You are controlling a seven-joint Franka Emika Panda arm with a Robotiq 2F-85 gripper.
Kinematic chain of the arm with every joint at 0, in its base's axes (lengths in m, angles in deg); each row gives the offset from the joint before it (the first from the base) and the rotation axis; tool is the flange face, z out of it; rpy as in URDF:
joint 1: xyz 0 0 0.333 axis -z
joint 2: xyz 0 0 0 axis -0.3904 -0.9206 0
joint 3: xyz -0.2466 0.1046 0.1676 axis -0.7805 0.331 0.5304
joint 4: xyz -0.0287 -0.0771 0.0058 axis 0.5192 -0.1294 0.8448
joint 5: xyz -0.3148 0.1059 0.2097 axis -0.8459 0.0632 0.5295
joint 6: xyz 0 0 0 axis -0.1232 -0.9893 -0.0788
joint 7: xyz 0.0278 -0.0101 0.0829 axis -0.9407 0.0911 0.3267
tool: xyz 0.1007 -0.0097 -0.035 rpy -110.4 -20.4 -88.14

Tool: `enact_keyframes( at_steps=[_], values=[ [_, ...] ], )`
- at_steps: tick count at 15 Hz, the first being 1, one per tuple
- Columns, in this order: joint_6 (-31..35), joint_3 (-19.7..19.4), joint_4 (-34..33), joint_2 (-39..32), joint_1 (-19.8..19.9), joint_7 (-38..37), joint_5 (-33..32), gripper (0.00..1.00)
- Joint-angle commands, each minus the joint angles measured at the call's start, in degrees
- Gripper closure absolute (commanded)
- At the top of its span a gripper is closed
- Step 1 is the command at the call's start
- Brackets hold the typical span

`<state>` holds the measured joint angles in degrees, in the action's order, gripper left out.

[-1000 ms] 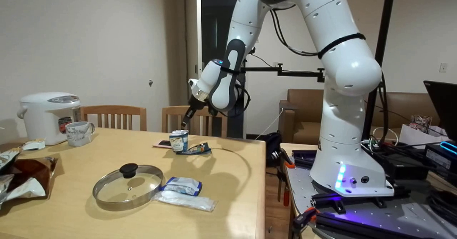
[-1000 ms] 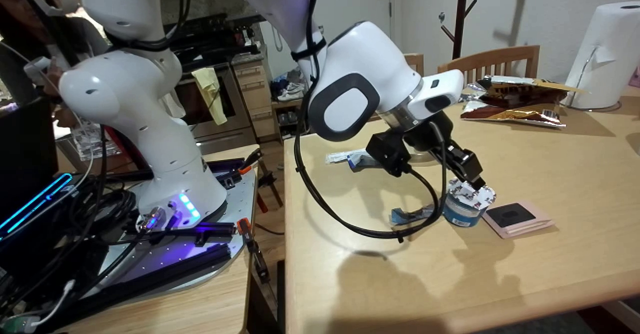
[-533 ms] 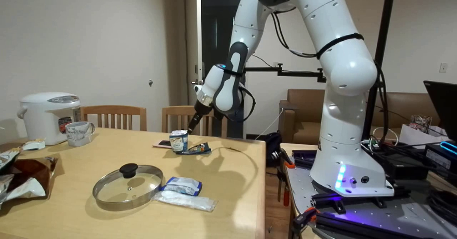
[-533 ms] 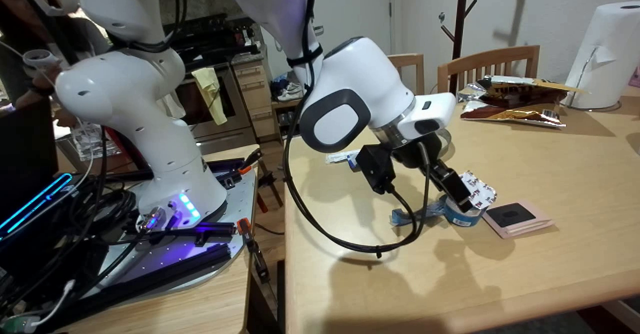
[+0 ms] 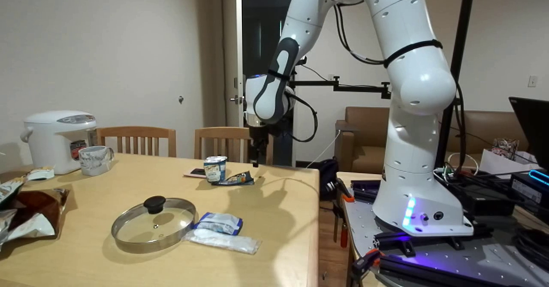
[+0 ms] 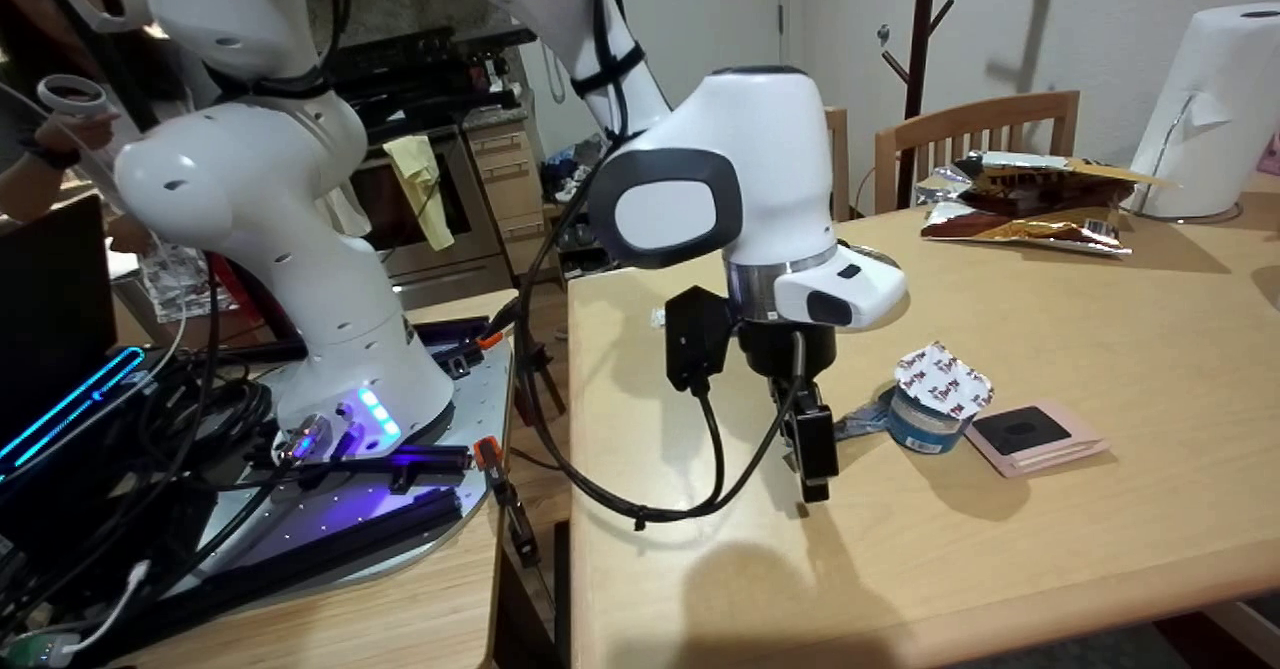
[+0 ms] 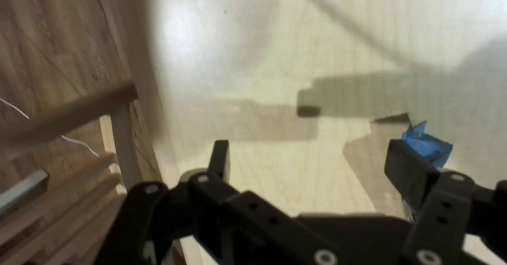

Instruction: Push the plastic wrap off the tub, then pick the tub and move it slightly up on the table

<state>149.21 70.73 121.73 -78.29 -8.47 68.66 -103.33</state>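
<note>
Gripper point(image 7: 311, 158): spread and loose, with its two fingers point(image 7: 217, 158) wide apart in the wrist view. It points straight down and hangs low over the surface point(image 6: 1150, 349). It is near the tub point(image 6: 928, 431) but apart from it, on the side of the tub that faces the robot's base point(image 6: 370, 374).
Tub: a small blue and white pot, standing upright on the surface. Seen from the gripper, it is on the side away from the robot's base, with a gap between the two.
White top point(image 6: 943, 381): it sits on the tub and has dark red print. I cannot tell if it is stuck down all the way around.
Wrap point(image 5: 236, 179): crumpled and mostly blue. It is off the tub, lying on the surface right beside it, on the same side as the gripper. I cannot tell if the wrap and the tub touch.
Wallet point(image 6: 1040, 439): flat and pink with black on it, just beside the tub, on the side across from the wrap.
Glass lid point(image 5: 154, 225): round and see-through, well apart from the tub, in front of it and to its left in an exterior view.
Mug point(image 5: 95, 161): white with gray marks, well apart from the tub, to its left in an exterior view.
Snack bags point(image 6: 1040, 221): brown and gold, well past the tub in an exterior view.
</note>
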Motion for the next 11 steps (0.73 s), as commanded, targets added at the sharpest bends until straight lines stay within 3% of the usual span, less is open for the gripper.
enact_keyframes(
  at_steps=[1, 6, 11],
  values=[
    [-15.8, -3.0, -1.6, 4.3, -3.0, -3.7, -0.1, 0.0],
    [-28.1, -1.7, -3.9, 7.4, -3.0, -5.0, -0.1, 0.0],
    [-26.8, -1.0, -4.0, 7.0, -2.3, -3.6, -0.2, 0.0]
  ],
)
